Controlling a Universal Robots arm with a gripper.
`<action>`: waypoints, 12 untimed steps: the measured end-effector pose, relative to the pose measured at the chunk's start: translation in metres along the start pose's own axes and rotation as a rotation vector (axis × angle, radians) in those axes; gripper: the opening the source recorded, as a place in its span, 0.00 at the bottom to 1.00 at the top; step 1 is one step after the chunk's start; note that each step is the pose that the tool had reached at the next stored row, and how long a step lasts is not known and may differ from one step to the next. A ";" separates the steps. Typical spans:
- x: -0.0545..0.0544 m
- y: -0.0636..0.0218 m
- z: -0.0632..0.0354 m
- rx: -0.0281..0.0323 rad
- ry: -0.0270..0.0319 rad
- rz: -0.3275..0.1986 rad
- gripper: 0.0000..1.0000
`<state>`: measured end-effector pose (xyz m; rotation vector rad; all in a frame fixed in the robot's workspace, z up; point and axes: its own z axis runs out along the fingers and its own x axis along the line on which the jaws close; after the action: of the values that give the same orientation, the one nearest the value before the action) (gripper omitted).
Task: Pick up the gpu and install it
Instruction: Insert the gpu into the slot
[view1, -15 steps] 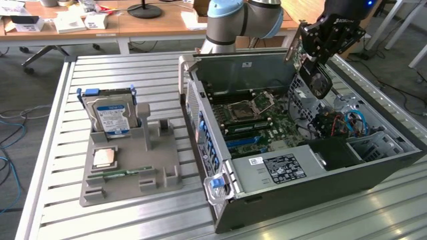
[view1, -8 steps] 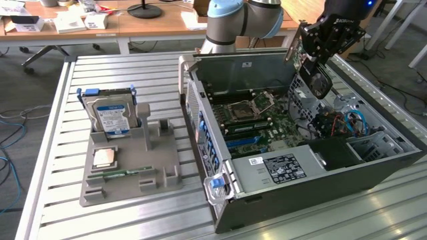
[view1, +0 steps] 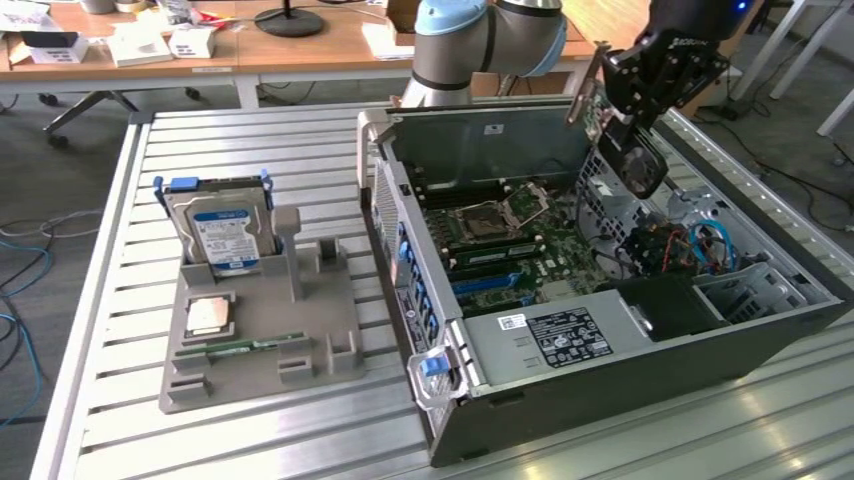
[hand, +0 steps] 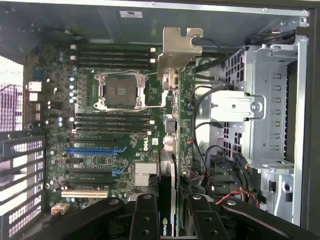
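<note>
Aluminium slats, ribbed and pale, form the table (view1: 267, 140) in the exterior view. At four o'clock lies the open computer case (view1: 641, 370), dark sheet metal, with its green motherboard (view1: 521, 240) exposed. At nine o'clock sits a matte grey moulded holder (view1: 307, 350). It carries an upright silver hard drive (view1: 223, 235) with a blue label, a square chip (view1: 208, 315) lying flat, and a slim green memory stick (view1: 247, 346). At one o'clock the arm (view1: 487, 35), pale blue and grey, is cut off by the frame edge. Its black gripper (view1: 627, 125) hangs at two o'clock above the far side of the case, pinching the gpu (view1: 642, 165). The card is thin, black and tilted, and its lower end dips towards the case interior. Its silver bracket (view1: 583, 85) sticks up beside the gripper. Whether the card touches anything inside is hard to make out.

The wrist view looks straight down into the case. Black ribbed fingers (hand: 145, 215) of the gripper (hand: 172, 220) are pressed against both faces of the gpu (hand: 166, 175), which appears edge-on. Its stamped, notched bracket (hand: 177, 47) is at the end away from the gripper. Beneath lie the motherboard (hand: 100, 125), a metal-framed processor socket (hand: 120, 92) and a blue slot (hand: 92, 150). A perforated steel drive cage (hand: 270, 100) stands on the card's other side. The card hides the board directly under it.
</note>
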<state>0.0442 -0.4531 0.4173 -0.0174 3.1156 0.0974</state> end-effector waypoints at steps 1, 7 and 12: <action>0.000 0.0000 0.0000 0.0007 0.0011 -0.018 0.27; 0.001 0.0001 0.0000 0.0132 0.0078 -0.113 0.27; 0.001 0.0000 0.0002 0.0244 0.0127 -0.193 0.27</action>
<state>0.0432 -0.4531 0.4171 -0.3187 3.1070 0.0554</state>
